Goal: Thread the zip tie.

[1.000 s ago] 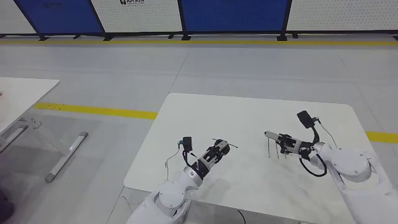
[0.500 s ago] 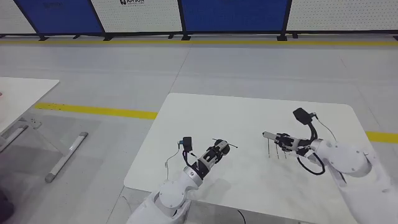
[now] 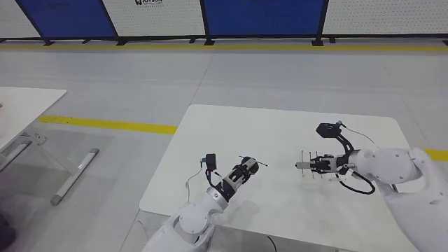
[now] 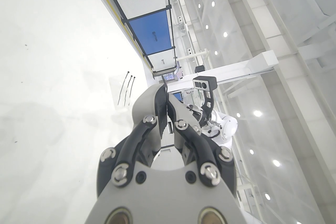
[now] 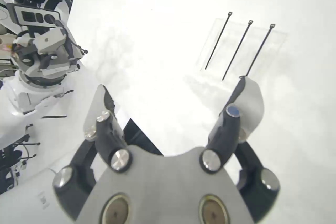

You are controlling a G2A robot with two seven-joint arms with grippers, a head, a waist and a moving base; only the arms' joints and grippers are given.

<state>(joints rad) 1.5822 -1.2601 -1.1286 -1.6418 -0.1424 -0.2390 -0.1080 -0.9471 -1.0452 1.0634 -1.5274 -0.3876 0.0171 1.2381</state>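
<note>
The left arm comes up from the near edge of the table (image 3: 280, 122) and stretches forward, well above the top. The left gripper (image 3: 249, 166) sits near the table's front middle, angled toward the other arm. In its wrist view the left gripper (image 4: 166, 97) has both fingers pressed together at the tips, with no gap between the pads. In the top view a thin black strip, the held tie (image 3: 261, 163), crosses that pinched tip and sticks out on either side; the wrist view hides it between the fingers. The right arm comes in from the table's right side, with the forearm reaching over the top and the wrist bent toward the centre. The right gripper (image 3: 303, 164) faces the left one, well apart from it. Its fingers are spread wide and hold nothing. The right gripper (image 5: 174, 93) hangs well above the surface. The 3 ties (image 5: 237, 50) lie side by side, parallel and apart, on a clear sheet (image 5: 274, 42) just ahead of it. Their heads point away from the fingers. The tail of 1 tie seems to end right at a fingertip (image 5: 242, 82), but they do not touch. The left wrist view also shows the 3 ties (image 4: 126, 88) on the table beyond its own fingers.
</note>
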